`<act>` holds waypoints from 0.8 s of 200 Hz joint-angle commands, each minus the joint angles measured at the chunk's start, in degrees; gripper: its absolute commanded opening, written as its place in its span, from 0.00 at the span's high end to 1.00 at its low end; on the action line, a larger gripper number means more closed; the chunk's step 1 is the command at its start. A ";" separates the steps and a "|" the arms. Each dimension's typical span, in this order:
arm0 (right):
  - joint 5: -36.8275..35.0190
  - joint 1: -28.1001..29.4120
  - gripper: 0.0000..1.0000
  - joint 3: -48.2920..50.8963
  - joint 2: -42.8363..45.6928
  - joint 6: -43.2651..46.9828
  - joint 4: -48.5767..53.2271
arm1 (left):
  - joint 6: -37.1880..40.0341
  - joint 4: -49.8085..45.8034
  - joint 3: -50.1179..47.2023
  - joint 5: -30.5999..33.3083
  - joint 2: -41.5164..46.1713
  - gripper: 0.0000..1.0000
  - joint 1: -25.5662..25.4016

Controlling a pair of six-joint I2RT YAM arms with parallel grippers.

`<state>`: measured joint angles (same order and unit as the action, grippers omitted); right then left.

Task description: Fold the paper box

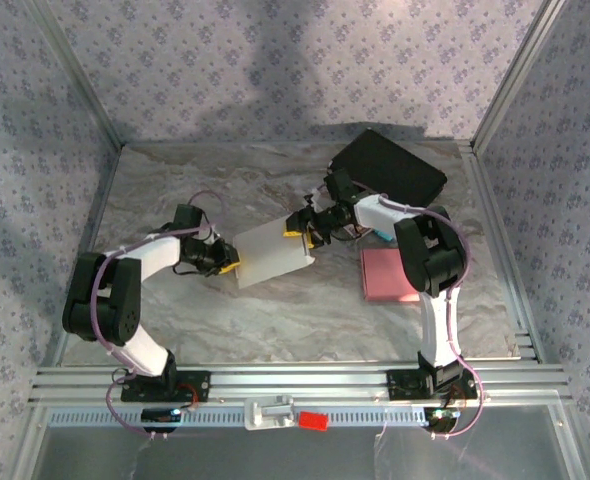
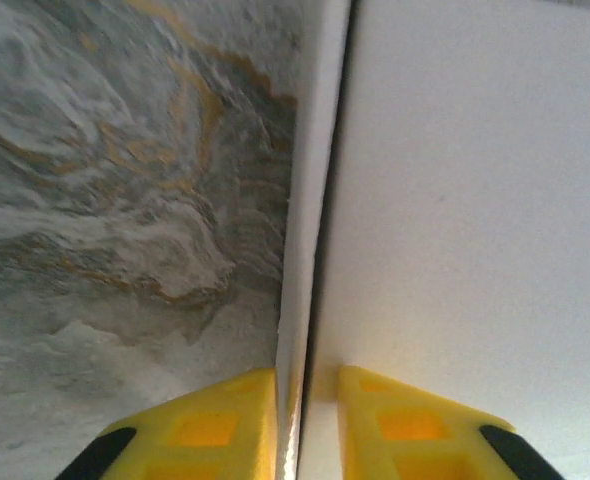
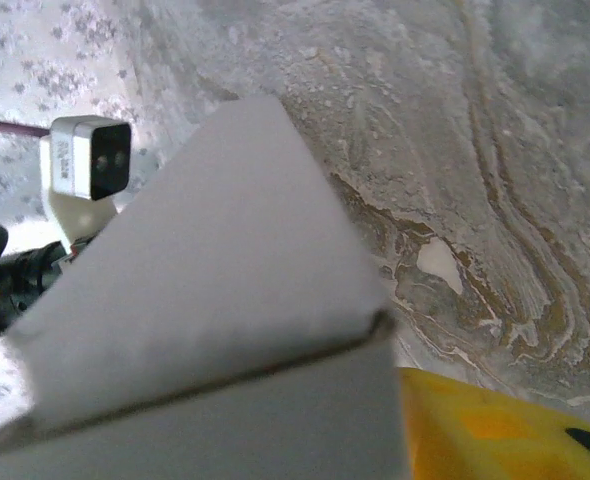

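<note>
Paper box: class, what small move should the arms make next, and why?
Probably close the left fingers onto the paper box. The left fingers straddle one panel with a gap showing, so the box looks loosely held, and a right finger lies beside its corner.

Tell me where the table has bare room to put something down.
Free: the back left corner, between the left wall and the black case; and the front strip between the box and the near rail. Crowded: centre to back right, where box, case and pink pad sit close.
</note>
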<state>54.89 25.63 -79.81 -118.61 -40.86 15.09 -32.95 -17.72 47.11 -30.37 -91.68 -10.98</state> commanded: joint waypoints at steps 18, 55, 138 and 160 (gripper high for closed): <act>1.40 -1.10 0.54 2.46 2.39 -12.56 -5.32 | -0.03 -2.03 5.77 6.00 5.93 0.71 -1.30; 2.33 -3.21 0.59 2.46 3.69 -17.37 -0.94 | 13.59 0.15 9.11 10.64 12.78 0.62 -9.74; 6.45 -7.57 0.56 1.55 6.39 -21.72 13.33 | 51.23 -14.14 11.48 20.49 18.71 0.51 -29.25; 6.71 -7.75 0.55 -0.11 6.29 -20.60 17.27 | 55.01 -14.72 12.25 26.59 16.52 0.50 -32.11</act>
<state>59.33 18.00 -77.87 -113.97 -60.90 25.08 12.64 -27.79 56.86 -12.25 -73.21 -40.97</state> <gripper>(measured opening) 0.446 0.497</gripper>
